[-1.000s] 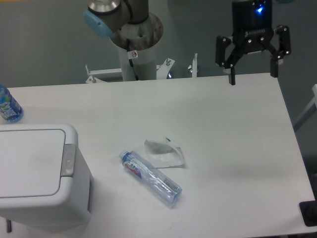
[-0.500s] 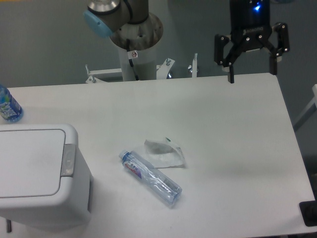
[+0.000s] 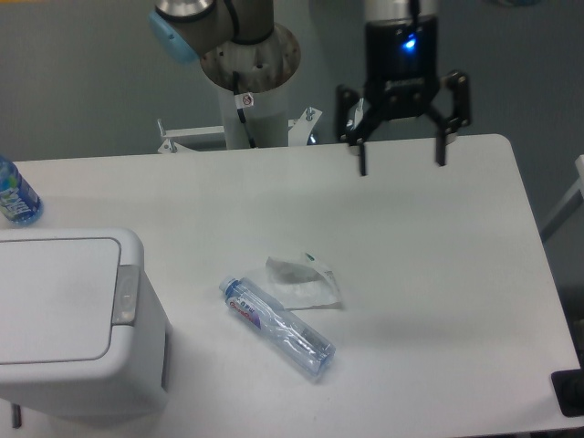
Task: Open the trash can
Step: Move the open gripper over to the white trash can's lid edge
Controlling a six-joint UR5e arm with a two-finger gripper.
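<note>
Black and wide open, the claw [image 3: 401,155] hangs over the far side of the table [image 3: 438,274] with nothing between its two thin fingers [image 3: 362,160]. A small blue light glows on the block above it.

Closest to me, at the near left corner, sits the trash can [image 3: 78,319]. It is a big white plastic box with round corners and a smooth flat lid [image 3: 50,297]. The lid is shut. A grey push-tab [image 3: 125,294] sits on the rim at its right side, facing the middle of the table. The can runs off the left edge, so I cannot tell which way is its long side.

A little farther in, a clear plastic bottle [image 3: 276,327] lies on its side, slanting from upper left to lower right. Its label has red and blue marks too small to read. Touching it is a crumpled clear wrapper [image 3: 304,281].

At the far left edge stands a blue bottle [image 3: 15,194], partly cut off. Behind the table rises the grey robot base [image 3: 246,68].
</note>
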